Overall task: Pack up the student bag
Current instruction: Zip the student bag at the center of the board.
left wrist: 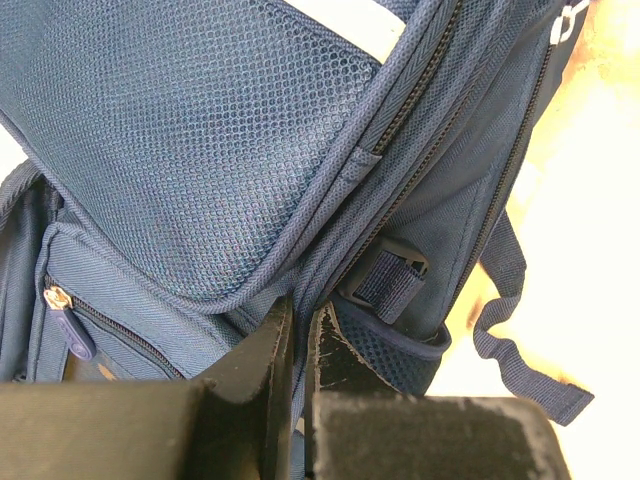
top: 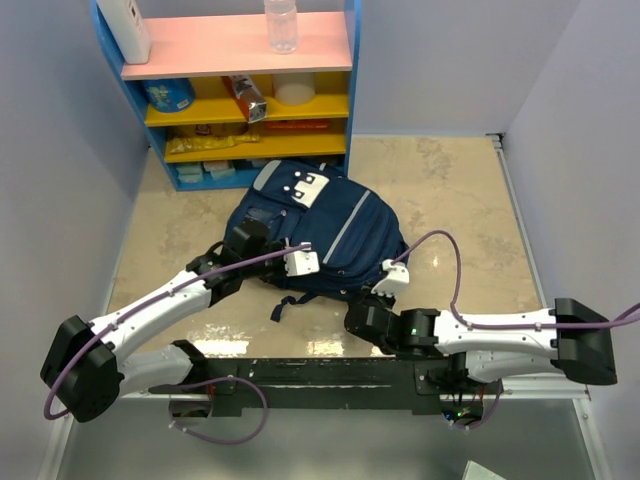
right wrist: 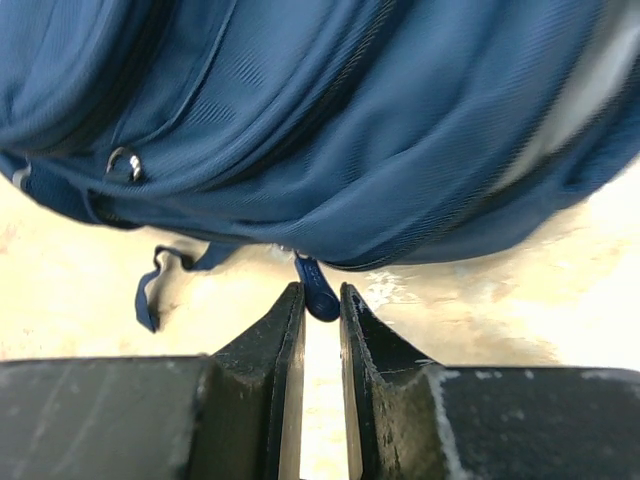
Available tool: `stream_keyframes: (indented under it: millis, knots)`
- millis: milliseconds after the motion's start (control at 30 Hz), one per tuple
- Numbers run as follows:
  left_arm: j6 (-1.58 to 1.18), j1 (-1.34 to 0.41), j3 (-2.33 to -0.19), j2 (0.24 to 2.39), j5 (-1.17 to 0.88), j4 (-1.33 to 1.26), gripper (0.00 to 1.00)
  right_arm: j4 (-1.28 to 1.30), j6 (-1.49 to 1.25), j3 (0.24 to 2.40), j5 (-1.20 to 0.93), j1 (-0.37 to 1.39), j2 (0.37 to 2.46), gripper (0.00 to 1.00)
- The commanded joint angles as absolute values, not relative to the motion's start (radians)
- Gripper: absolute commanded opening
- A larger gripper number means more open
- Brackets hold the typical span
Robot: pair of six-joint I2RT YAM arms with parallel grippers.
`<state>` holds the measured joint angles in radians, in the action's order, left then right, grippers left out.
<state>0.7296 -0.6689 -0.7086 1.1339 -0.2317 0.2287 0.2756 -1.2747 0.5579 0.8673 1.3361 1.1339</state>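
The student bag (top: 335, 225), navy blue with a light-grey stripe and a white patch, lies flat in the middle of the table. My left gripper (top: 297, 272) sits at its near left edge. In the left wrist view its jaws are shut on a fold of the bag's seam (left wrist: 300, 300), beside a mesh pocket (left wrist: 190, 130) and a strap buckle (left wrist: 385, 275). My right gripper (top: 388, 288) is at the bag's near right edge. Its fingers (right wrist: 285, 325) stand a little apart, shut on a small blue zip pull (right wrist: 318, 290) hanging from the bag's lower edge (right wrist: 330, 150).
A blue shelf unit (top: 240, 90) with pink and yellow boards stands at the back left, holding a clear bottle (top: 281, 25), a white box (top: 130, 30) and snack packs. A loose bag strap (top: 285, 305) trails toward the arm bases. Grey walls close in on both sides.
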Motion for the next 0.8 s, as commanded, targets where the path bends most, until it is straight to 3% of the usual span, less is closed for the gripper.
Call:
stream_keyframes:
  millis: [0,367,500,567,633,767]
  knots:
    - [0.745,-0.667,-0.696,1.097,-0.236,0.245,0.0,0.511,-1.365,0.584,0.988,1.335,1.048,0.0]
    - [0.772,-0.666,-0.667,1.077,-0.226,0.27,0.0,0.724,-1.519,0.589,1.031,1.336,0.916,0.0]
    - [0.769,-0.666,-0.67,1.078,-0.232,0.268,0.0,0.481,-1.196,0.591,0.987,1.336,0.945,0.0]
    - [0.759,-0.666,-0.684,1.088,-0.239,0.271,0.0,0.354,-1.041,0.589,0.973,1.354,0.972,0.16]
    - [0.749,-0.666,-0.699,1.092,-0.253,0.275,0.0,0.263,-0.95,0.571,0.982,1.406,1.011,0.4]
    - [0.723,-0.666,-0.742,1.107,-0.268,0.284,0.0,0.126,-0.853,0.566,1.026,1.453,1.135,0.58]
